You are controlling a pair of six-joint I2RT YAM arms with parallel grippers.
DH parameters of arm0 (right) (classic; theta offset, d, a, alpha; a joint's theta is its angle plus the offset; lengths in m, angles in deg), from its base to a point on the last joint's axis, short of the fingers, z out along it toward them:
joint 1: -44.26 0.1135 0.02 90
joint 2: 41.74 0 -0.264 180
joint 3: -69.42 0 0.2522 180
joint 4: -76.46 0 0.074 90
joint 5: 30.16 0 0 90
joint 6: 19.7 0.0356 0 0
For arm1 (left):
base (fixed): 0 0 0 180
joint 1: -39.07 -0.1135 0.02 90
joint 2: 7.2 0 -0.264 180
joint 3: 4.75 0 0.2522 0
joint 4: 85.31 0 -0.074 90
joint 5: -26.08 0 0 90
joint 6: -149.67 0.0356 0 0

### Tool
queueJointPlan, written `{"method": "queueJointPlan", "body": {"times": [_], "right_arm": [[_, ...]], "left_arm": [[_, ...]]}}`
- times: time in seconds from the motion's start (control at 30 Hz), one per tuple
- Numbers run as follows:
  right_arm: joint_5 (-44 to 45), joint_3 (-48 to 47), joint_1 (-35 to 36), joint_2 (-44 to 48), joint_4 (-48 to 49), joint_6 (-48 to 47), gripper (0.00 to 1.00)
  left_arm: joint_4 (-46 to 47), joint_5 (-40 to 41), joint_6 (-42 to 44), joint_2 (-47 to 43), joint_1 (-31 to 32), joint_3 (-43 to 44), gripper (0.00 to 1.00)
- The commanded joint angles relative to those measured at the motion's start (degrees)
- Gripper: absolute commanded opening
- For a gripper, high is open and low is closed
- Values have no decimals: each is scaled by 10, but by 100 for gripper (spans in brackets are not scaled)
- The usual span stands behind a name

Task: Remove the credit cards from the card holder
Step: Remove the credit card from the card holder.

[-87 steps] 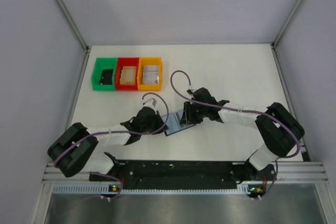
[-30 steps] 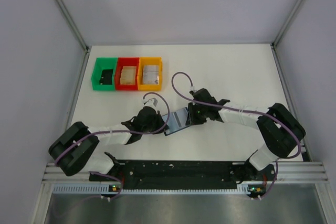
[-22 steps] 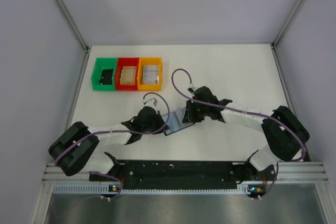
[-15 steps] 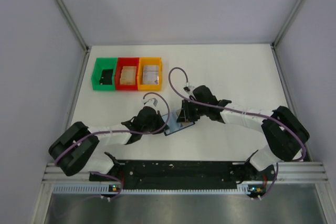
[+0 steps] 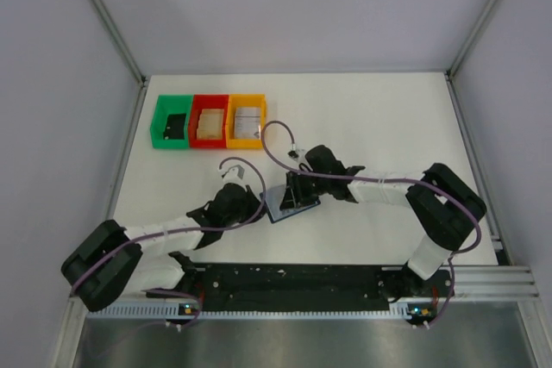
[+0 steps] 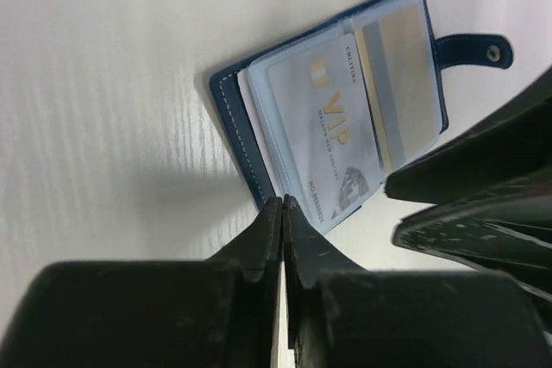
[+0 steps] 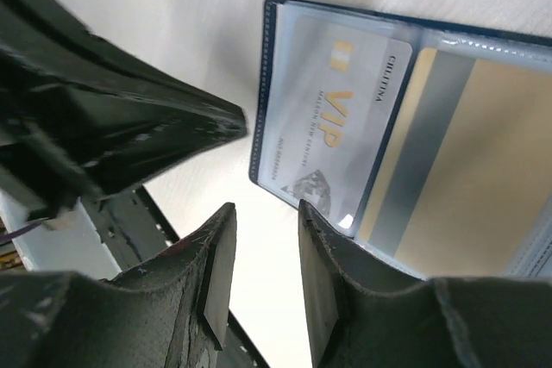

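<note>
The dark blue card holder (image 5: 289,204) lies open on the table between my two grippers. In the left wrist view the holder (image 6: 237,127) shows a silvery credit card marked VIP (image 6: 332,122) in a clear sleeve, a tan card with a grey stripe (image 6: 398,66) beside it, and a snap tab (image 6: 474,47). My left gripper (image 6: 283,204) is shut, its tips at the holder's near edge with nothing seen between them. My right gripper (image 7: 263,213) is open just off the holder (image 7: 274,127). One right finger (image 7: 323,239) overlaps the corner by the VIP card (image 7: 332,122).
Green (image 5: 172,122), red (image 5: 209,121) and orange (image 5: 247,120) bins stand in a row at the back left, each with something in it. The two grippers sit close together over the holder. A metal rail (image 5: 293,282) runs along the near edge.
My right gripper has moved slightly left over the holder and stayed about as open. My left arm has swung lower and to the left, while its gripper stays shut at the holder's edge.
</note>
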Motion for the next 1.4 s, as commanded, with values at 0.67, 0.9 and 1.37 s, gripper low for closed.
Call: {"method": "queueJointPlan", "body": {"times": [0.67, 0.9, 1.37], "right_arm": [[15, -76, -47, -41, -31, -23, 36], [-2, -68, -54, -85, 11, -13, 35], [-64, -21, -73, -110, 106, 32, 17]], "left_arm": [[67, -13, 10, 59, -8, 50, 0], [103, -19, -19, 86, -24, 8, 0], [150, -66, -53, 114, -46, -27, 0]]}}
